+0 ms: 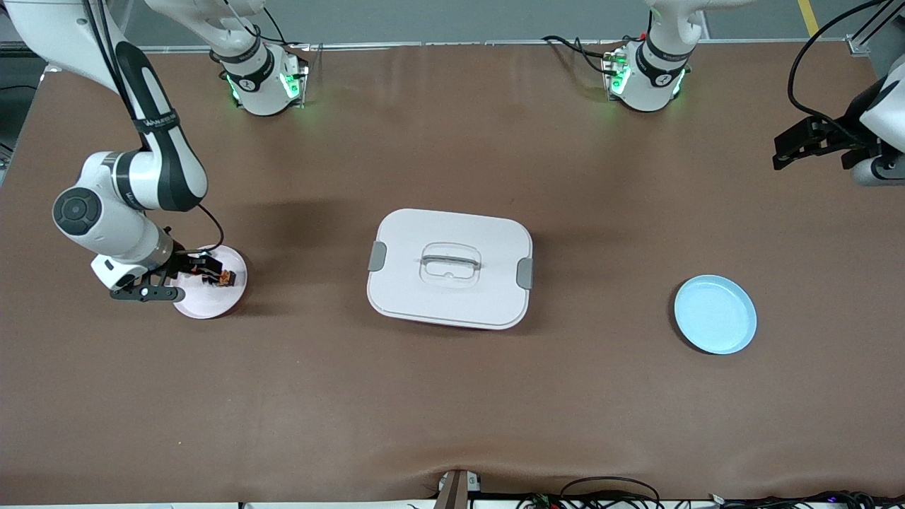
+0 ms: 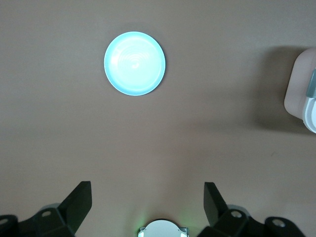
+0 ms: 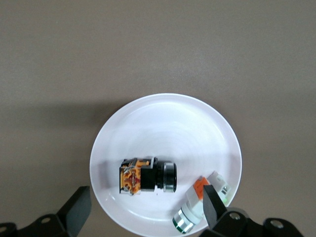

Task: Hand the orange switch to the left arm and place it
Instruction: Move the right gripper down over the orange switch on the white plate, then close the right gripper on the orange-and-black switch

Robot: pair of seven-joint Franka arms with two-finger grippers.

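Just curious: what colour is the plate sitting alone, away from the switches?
Pale blue plate; clearest in the left wrist view.

SITE: robotics lab | EVIDENCE: two white arms (image 1: 134,177) bolted along one edge of a brown-covered desk (image 1: 452,396); bases lit green; loose cables (image 1: 608,488) at the desk edge; grey floor with a yellow line (image 1: 806,14)

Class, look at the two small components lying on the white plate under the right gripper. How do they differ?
The orange switch is black and blocky with an orange face; the whitish-grey component is pale and rounder, with only a small red-orange patch. The orange switch lies clear between the open fingers, while the whitish-grey component is partly covered by one. Both lie on the white plate.
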